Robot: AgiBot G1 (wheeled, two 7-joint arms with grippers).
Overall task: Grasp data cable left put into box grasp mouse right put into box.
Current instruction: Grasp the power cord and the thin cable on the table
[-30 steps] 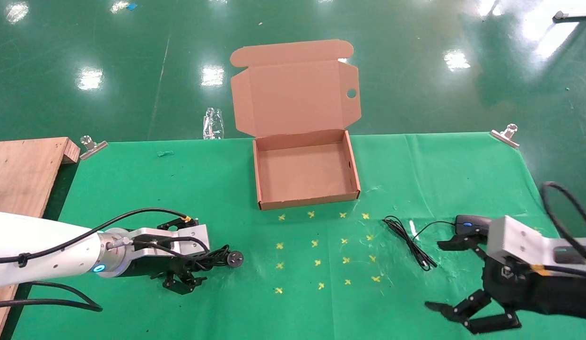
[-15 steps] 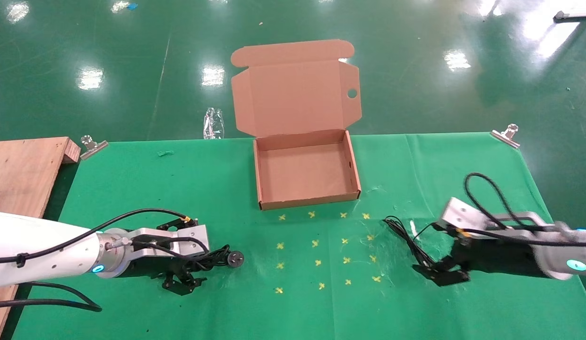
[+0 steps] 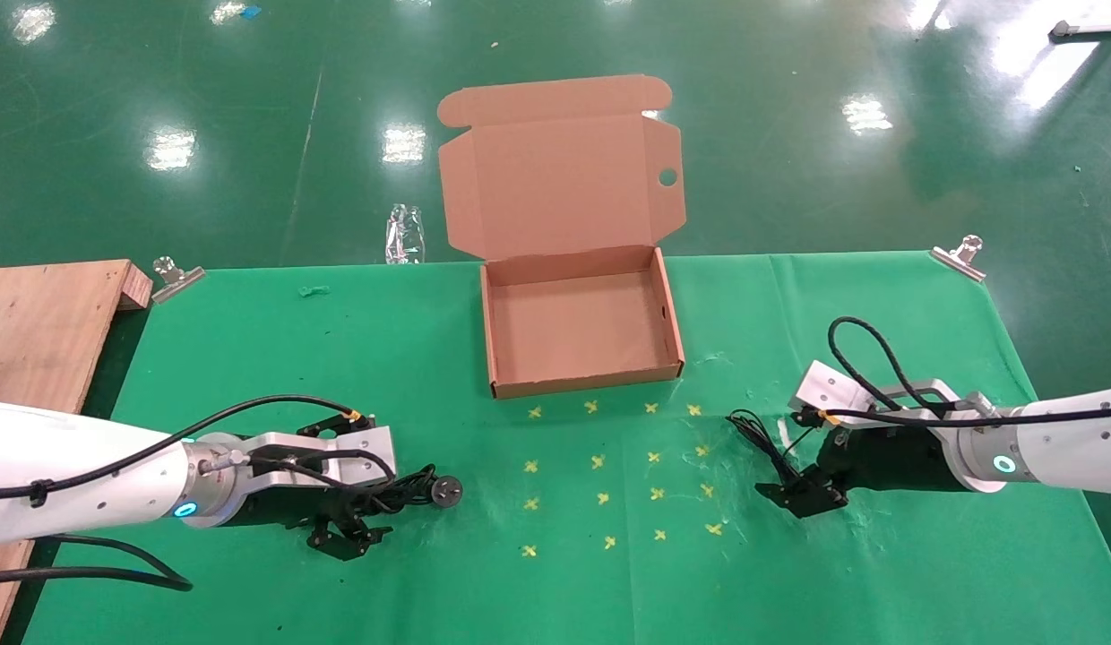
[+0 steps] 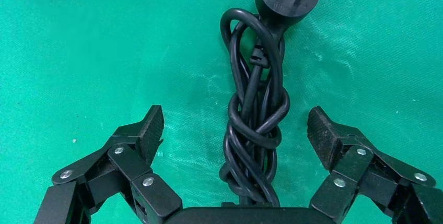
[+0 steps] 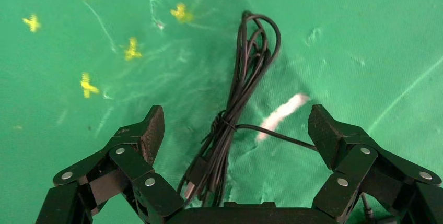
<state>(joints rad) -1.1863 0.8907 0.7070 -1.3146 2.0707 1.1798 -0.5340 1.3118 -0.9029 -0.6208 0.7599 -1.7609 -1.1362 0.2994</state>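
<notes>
Near the table's front-left corner, the data cable (image 4: 256, 125) is straddled by the wide-open, empty left gripper (image 4: 235, 132); the box (image 3: 581, 381) is unfilled.

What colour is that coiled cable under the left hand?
Black, the data cable shows best in the left wrist view.

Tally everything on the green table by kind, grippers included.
Black robot grippers: 2, left gripper and right gripper
Coiled thick black data cable: 1
Bundled thin black mouse cord: 1
Open brown cardboard box: 1
Silver metal clips: 2
Total: 7
</notes>
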